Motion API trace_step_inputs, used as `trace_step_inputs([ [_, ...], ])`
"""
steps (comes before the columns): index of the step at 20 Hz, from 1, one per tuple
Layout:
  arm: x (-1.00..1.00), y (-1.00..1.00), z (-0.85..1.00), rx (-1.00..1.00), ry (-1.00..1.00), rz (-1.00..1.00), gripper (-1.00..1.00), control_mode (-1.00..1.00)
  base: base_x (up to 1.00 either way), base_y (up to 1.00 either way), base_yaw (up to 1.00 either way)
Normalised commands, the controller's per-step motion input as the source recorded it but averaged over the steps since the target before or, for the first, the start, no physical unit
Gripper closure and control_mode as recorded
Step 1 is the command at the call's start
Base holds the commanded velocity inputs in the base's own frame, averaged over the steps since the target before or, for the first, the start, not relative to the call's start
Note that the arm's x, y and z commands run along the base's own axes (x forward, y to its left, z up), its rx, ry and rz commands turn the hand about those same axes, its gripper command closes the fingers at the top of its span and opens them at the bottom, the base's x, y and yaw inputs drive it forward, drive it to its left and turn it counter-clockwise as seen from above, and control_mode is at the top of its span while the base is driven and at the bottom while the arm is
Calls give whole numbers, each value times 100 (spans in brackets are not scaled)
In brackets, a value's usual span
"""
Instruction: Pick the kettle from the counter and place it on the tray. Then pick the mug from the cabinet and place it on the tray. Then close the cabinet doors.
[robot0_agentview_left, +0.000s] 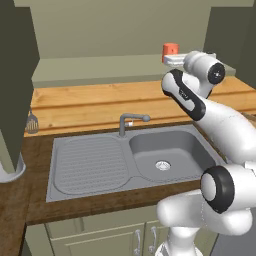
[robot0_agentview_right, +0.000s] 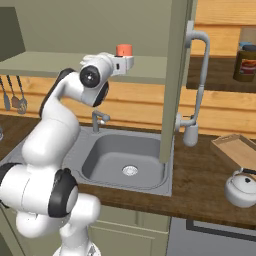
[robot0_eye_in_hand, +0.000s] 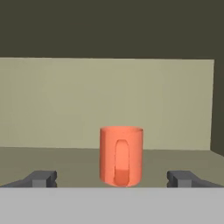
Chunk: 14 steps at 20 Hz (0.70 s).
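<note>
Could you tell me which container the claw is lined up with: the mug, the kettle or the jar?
The orange-red mug on the cabinet shelf, centred ahead of the open claw.

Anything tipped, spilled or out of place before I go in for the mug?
Nothing stands out. The mug stands upright on the cabinet shelf, handle toward the camera, between the open fingers. The kettle sits upright beside the tray.
</note>
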Motion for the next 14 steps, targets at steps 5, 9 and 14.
trace_step_inputs([
  [5, 29, -1, -10, 0, 0, 5, -100, -100, 0, 0, 0],
  [9, 20, -26, -3, 4, 0, 6, -100, -100, 0, 0, 0],
  [14, 18, -25, -3, 3, 0, 5, -100, -100, 0, 0, 0],
])
